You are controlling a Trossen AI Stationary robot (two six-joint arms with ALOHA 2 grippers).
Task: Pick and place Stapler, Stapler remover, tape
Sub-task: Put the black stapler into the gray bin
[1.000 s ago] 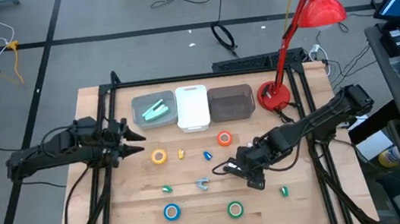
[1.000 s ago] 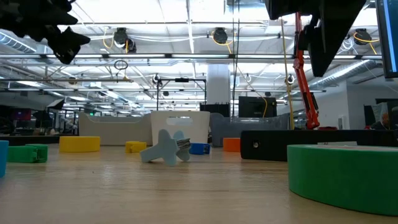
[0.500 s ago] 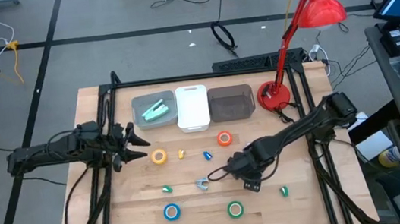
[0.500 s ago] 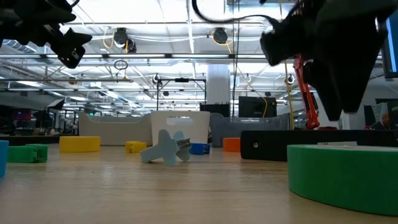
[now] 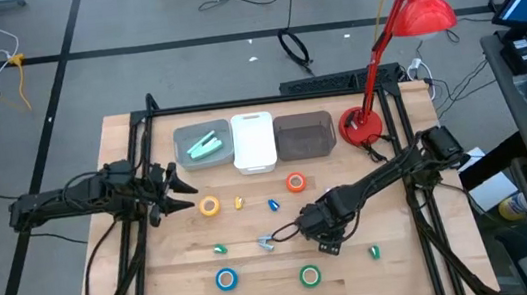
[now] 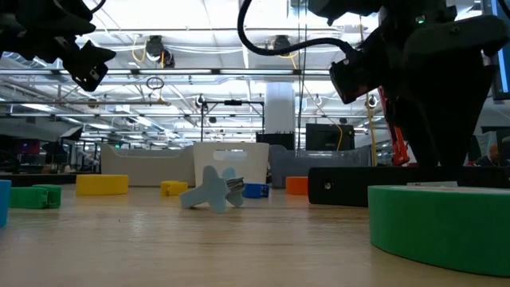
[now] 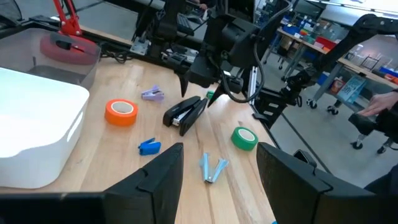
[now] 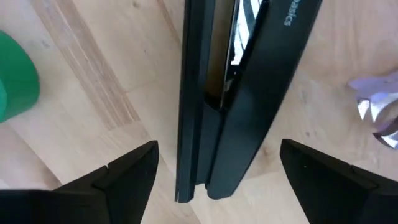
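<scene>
- Swung further left and lower over the last second: right gripper (image 8: 217, 177), now straight above the stapler (image 8: 249, 93). Left arm barely changed.
- Fingers of the right gripper spread wide, one on each side of the stapler's body. Not touching it and gripping nothing.
- Left gripper (image 7: 217, 180) parked above the table's (image 5: 178, 269) left edge, fingers apart and empty.
- Stapler lying flat on the wood, right of centre. Sits between the orange tape roll (image 5: 295, 182) on the far side and the green tape roll (image 5: 310, 276) on the near side, apart from both.
- Likely handling:
  - rigid, and fairly heavy for its size, with a smooth hard black shell that could slip under a light pinch
  - hinged top that may flex or spring if squeezed from above
- Best hold, by the look of it: across the narrow width near mid-length, so neither end droops. Fingers squared to the long sides, to stop it twisting.
- Tape rolls probably light and stiff, easy to knock aside. Yellow tape roll (image 5: 209, 206) and blue tape roll (image 5: 225, 279) well to the left.
- Readable writing: white lettering on the stapler's top, apparently "basics", cut off by the frame edge. No other legible label.
</scene>
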